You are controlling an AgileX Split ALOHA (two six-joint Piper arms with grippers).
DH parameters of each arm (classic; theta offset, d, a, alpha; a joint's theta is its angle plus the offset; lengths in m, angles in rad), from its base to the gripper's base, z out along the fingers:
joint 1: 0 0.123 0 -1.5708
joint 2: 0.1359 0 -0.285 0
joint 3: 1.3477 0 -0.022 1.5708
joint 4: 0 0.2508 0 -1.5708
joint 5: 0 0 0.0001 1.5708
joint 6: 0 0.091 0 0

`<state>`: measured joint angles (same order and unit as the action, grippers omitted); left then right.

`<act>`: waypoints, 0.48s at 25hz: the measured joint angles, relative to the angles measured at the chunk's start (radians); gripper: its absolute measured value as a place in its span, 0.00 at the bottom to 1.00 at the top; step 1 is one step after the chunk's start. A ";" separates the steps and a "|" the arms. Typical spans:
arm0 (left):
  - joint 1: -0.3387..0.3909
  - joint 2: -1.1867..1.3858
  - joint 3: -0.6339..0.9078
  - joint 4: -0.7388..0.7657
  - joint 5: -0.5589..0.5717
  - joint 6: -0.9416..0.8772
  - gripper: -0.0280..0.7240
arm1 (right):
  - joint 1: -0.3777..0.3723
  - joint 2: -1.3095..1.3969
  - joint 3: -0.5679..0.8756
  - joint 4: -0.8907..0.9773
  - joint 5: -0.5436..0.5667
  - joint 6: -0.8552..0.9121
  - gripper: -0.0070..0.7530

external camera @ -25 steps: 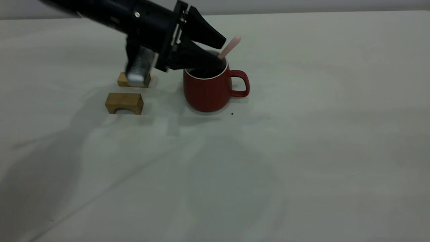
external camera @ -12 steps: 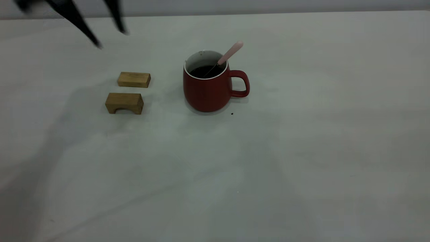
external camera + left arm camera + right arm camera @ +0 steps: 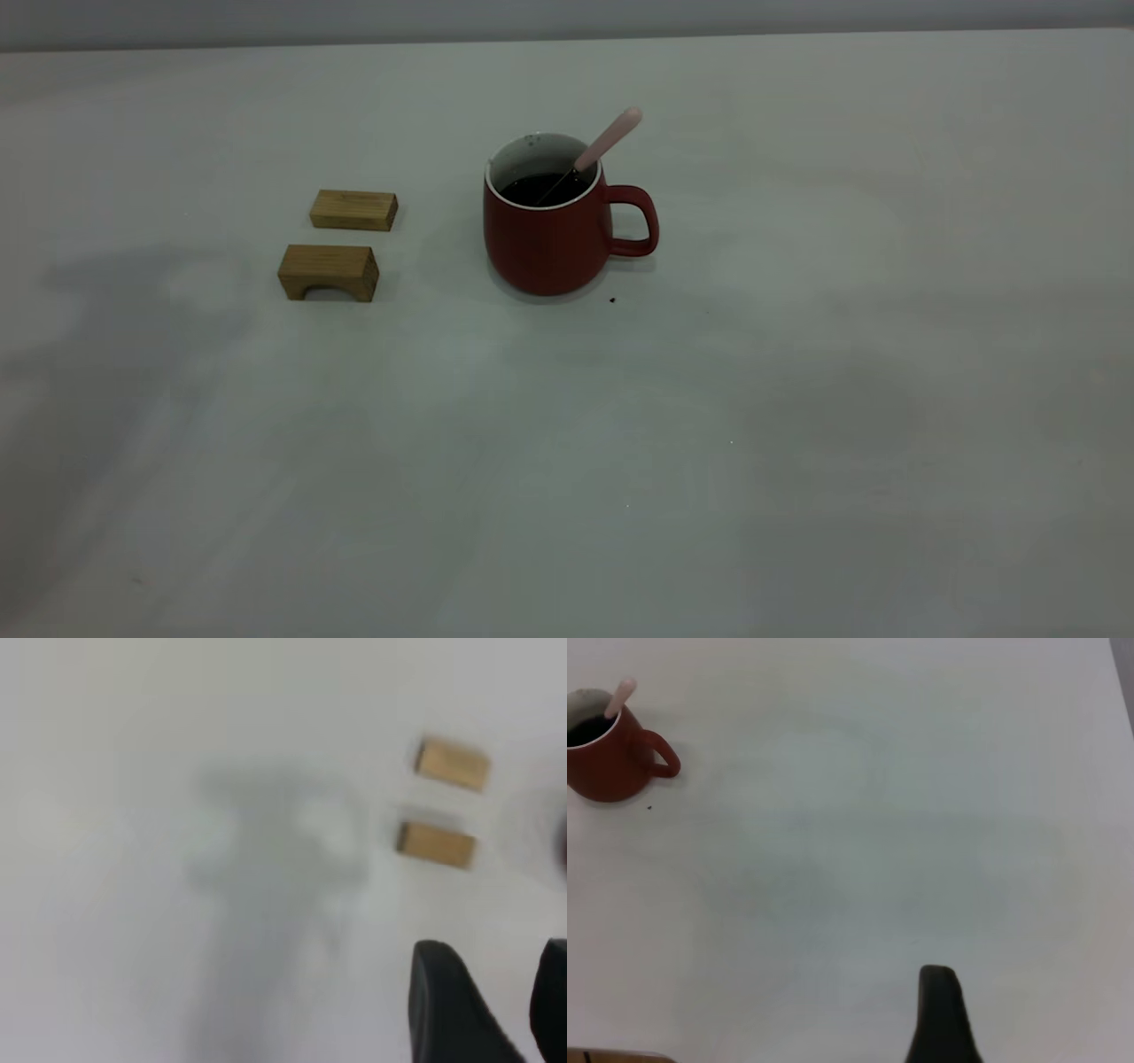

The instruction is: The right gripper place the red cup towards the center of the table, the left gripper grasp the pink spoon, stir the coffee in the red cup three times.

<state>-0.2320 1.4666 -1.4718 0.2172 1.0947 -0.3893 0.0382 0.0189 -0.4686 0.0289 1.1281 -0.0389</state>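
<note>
Spoon let go, stirring looks done
Pink spoon (image 3: pixel 604 142) is left leaning in red cup (image 3: pixel 549 232); left hand (image 3: pixel 496 1010) is pulled away, fingers apart.

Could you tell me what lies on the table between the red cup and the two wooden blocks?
Nothing: the exterior view shows bare table between the red cup and wooden blocks.

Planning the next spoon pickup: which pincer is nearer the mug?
Probably left. The left pincer hangs just past the wooden blocks beside the mug; the right pincer sits far off on the mug's handle side.
</note>
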 joint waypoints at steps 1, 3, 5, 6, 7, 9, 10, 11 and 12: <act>-0.014 -0.037 0.022 0.011 -0.025 0.068 0.43 | 0.000 0.000 0.000 0.000 0.000 0.000 0.78; -0.042 -0.127 0.101 0.011 -0.087 0.222 0.42 | 0.000 0.000 0.000 0.000 0.000 0.000 0.78; -0.070 -0.209 0.195 -0.012 -0.135 0.319 0.41 | 0.000 0.000 0.000 0.000 0.000 0.000 0.78; -0.075 -0.253 0.252 -0.029 -0.158 0.346 0.40 | 0.000 0.000 0.000 0.000 0.000 0.000 0.78; -0.078 -0.296 0.310 -0.049 -0.177 0.359 0.40 | 0.000 0.000 0.000 0.000 0.000 0.000 0.78; -0.078 -0.372 0.413 -0.085 -0.203 0.372 0.39 | 0.000 0.000 0.000 0.000 0.000 0.000 0.78; -0.078 -0.411 0.467 -0.093 -0.209 0.375 0.39 | 0.000 0.000 0.000 0.000 0.000 0.000 0.78; -0.078 -0.449 0.511 -0.101 -0.209 0.377 0.39 | 0.000 0.000 0.000 0.000 0.000 0.000 0.78; -0.078 -0.481 0.561 -0.104 -0.208 0.378 0.39 | 0.000 0.000 0.000 0.000 0.000 0.000 0.78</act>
<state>-0.3100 0.9852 -0.9107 0.1131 0.8869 -0.0116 0.0382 0.0189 -0.4686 0.0289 1.1281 -0.0389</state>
